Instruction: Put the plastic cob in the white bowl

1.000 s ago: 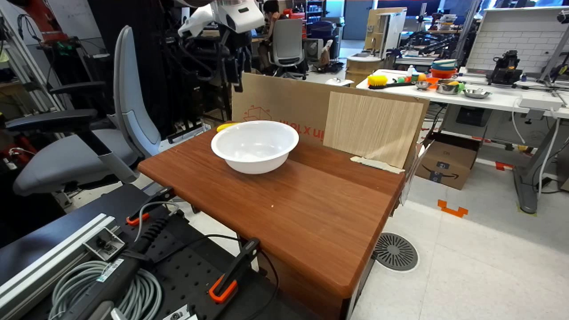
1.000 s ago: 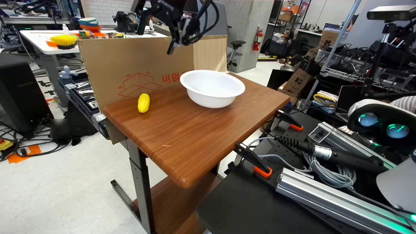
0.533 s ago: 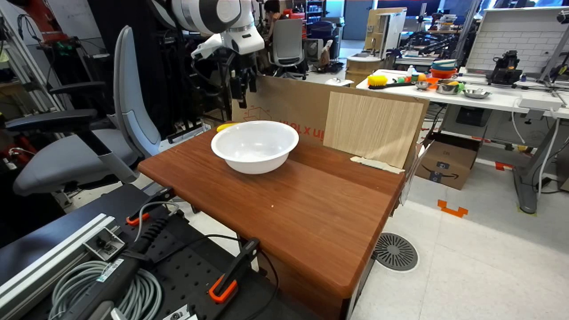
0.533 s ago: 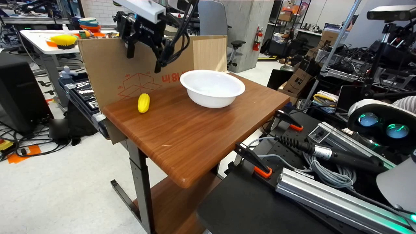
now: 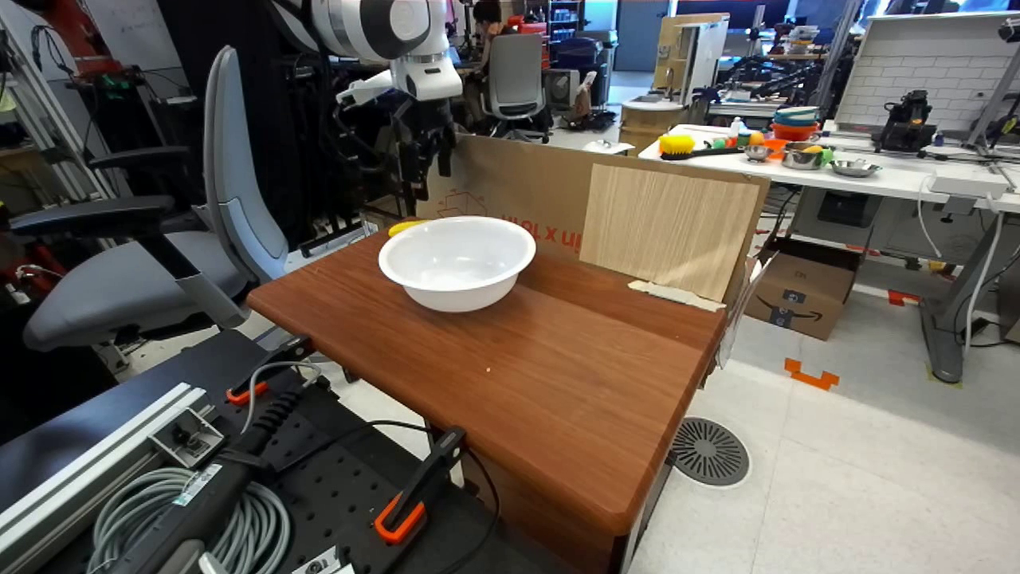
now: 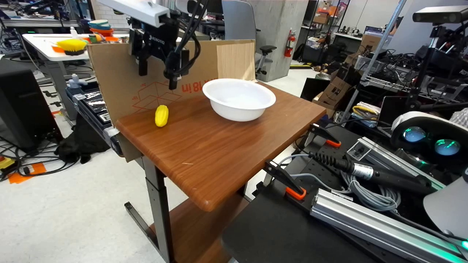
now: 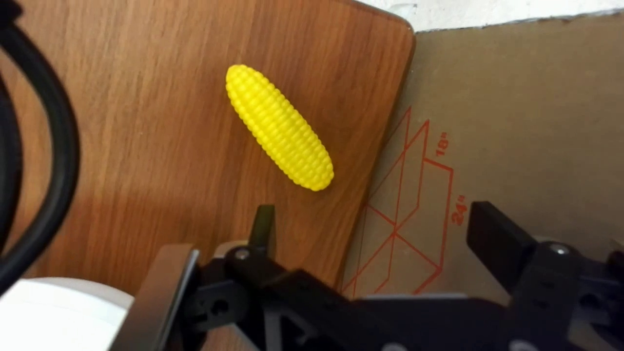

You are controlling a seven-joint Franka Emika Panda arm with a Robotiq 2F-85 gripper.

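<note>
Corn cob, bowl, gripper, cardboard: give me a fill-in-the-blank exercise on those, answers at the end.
The plastic corn cob is coloured ____.
In the wrist view, part of the white bowl shows in the bottom ____ corner.
The gripper is ____, not shut.
In that view, the cardboard bears the numbers 18 and ____.
Missing words: yellow; left; open; 24.

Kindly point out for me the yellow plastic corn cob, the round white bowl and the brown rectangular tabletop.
Yellow plastic corn cob (image 7: 279, 127): in the wrist view, middle of its bumpy side.
Round white bowl (image 5: 457, 255): in an exterior view, inner surface.
Brown rectangular tabletop (image 6: 219, 146): in an exterior view, upper surface.
</note>
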